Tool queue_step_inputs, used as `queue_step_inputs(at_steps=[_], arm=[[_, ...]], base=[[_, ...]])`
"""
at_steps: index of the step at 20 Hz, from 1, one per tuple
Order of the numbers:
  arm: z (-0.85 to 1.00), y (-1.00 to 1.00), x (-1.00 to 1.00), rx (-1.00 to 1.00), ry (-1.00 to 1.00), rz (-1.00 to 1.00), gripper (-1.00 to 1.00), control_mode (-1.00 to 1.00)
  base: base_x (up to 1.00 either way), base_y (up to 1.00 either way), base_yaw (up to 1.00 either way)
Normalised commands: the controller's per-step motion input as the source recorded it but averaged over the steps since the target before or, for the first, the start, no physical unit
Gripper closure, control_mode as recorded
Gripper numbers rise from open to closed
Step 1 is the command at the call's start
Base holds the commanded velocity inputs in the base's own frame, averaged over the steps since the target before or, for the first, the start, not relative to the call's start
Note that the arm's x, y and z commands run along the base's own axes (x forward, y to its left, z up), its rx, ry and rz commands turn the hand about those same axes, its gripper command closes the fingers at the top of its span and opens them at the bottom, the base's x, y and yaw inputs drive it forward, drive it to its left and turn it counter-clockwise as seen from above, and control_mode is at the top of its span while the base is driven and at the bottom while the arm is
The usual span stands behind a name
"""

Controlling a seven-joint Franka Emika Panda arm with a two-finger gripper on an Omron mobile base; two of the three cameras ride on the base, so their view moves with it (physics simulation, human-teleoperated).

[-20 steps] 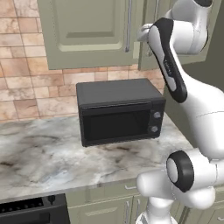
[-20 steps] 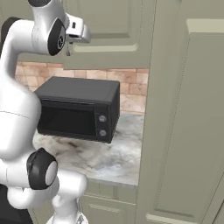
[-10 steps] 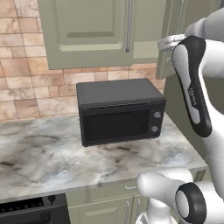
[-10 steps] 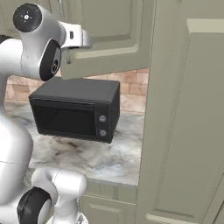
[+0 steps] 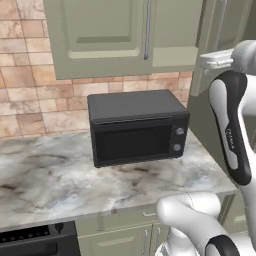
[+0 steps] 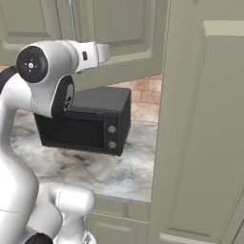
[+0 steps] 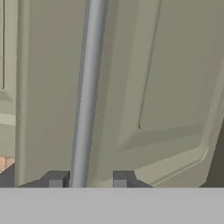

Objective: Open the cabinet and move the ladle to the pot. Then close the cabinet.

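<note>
I had my pincer (image 7: 87,179) up at the cabinet (image 5: 110,35), its two dark tips standing a little apart, one on either side of the foot of a long silver bar handle (image 7: 87,87). The jaws were partly open and the bar ran between them, but I could not tell whether the pads actually touched it, so I would not call it a grip. In the hand view the door carrying the handle looked tilted, as if it stood somewhat ajar; I judged the opening step to be under way rather than done. The ladle was nowhere I could point to, presumably behind the doors. The black microwave (image 5: 137,130) sat on the marble counter (image 5: 50,175) below. The risk, as I saw it, was slippage: with the jaws this loose, any pull could let the bar slide out and leave the door half swung. My forearm (image 6: 71,57) also hung close to the door's lower edge, so a wide swing might clip it.
</note>
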Motion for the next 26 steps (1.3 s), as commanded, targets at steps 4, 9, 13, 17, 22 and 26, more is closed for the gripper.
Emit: queue_step_inputs(at_steps=[4, 9, 13, 17, 22, 26], arm=[[0.00, -0.36, 0.02, 0.00, 0.04, -0.11, 1.00, -1.00], [0.28, -0.45, -0.31, 0.05, 0.05, -0.18, -1.00, -1.00], [0.20, -0.74, -0.92, 0.15, 0.00, -0.22, -1.00, -1.00], [0.19, -0.50, -0.76, 0.11, 0.00, -0.17, -1.00, -1.00], [0.13, 0.14, -0.65, 0.01, -0.03, -0.10, -1.00, -1.00], [0.32, 0.64, -0.90, -0.02, -0.08, -0.05, -1.00, -1.00]], base=[[0.00, 0.00, 0.00], [0.00, 0.00, 0.00], [0.00, 0.00, 0.00], [0.00, 0.00, 0.00], [0.00, 0.00, 0.00], [0.00, 0.00, 0.00]])
